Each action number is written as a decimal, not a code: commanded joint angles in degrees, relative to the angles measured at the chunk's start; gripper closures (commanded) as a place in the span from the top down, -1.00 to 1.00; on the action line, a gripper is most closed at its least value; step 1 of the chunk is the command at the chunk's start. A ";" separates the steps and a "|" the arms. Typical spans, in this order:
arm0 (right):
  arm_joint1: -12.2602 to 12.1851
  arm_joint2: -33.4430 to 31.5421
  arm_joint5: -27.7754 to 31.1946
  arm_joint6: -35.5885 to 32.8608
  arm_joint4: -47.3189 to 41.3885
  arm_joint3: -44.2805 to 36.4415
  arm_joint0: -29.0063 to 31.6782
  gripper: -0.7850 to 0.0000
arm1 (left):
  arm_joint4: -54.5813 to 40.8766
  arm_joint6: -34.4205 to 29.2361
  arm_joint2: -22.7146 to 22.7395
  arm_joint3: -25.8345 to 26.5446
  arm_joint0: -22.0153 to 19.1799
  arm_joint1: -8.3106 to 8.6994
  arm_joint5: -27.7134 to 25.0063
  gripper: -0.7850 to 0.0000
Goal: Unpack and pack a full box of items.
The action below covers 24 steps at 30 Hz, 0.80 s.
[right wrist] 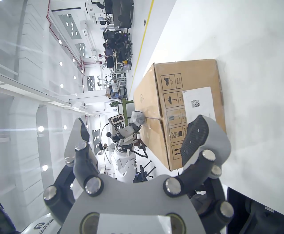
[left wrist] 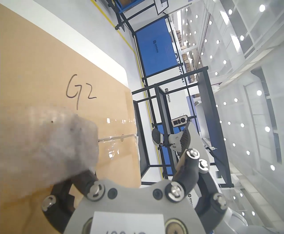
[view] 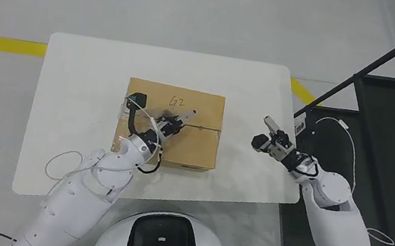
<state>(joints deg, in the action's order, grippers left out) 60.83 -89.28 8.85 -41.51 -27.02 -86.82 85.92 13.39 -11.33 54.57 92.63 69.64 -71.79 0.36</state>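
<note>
A closed cardboard box [view: 178, 147] marked "G2" lies in the middle of the white table [view: 70, 104]. Clear tape [left wrist: 117, 137] runs along its top seam. My left gripper [view: 177, 122] hovers over the box top [left wrist: 55, 66] at the seam, open, with one finger [left wrist: 55, 141] wrapped in a whitish covering. My right gripper [view: 266, 133] stands open above the table to the right of the box, nothing between its fingers. In the right wrist view the box's end face [right wrist: 188, 75] carries a white label [right wrist: 199, 99], and the left gripper [right wrist: 136, 120] sits on top.
A black metal rack [view: 378, 150] stands just off the table's right edge, close to my right arm. Bare table surrounds the box on all sides. A yellow floor line [view: 2, 43] runs behind the table.
</note>
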 commanded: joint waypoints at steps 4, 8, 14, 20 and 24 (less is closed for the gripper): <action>-0.08 -1.13 0.39 0.24 -0.39 -0.17 1.45 1.00 | -0.81 1.05 -3.02 -2.85 -2.94 -1.36 0.15 1.00; -0.10 -1.79 0.55 0.41 -0.76 0.04 2.51 1.00 | -2.15 1.84 -5.73 -5.86 -5.67 -2.73 0.11 1.00; -0.15 -2.68 0.55 0.51 -0.98 -0.14 3.86 1.00 | -4.28 3.02 -9.65 -10.03 -9.03 -4.94 -0.40 1.00; -0.21 -3.49 0.19 0.54 -0.99 -0.70 4.58 1.00 | -6.00 3.46 -12.20 -11.57 -10.62 -6.69 -1.97 1.00; -0.18 -2.84 -0.31 -0.01 -0.30 -1.35 4.03 1.00 | -7.11 2.77 -11.54 -10.70 -10.29 -6.96 -4.73 1.00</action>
<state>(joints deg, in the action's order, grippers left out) 60.64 -92.34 8.65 -41.37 -27.42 -88.10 90.15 6.55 -8.20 42.58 81.62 59.14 -78.80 -3.60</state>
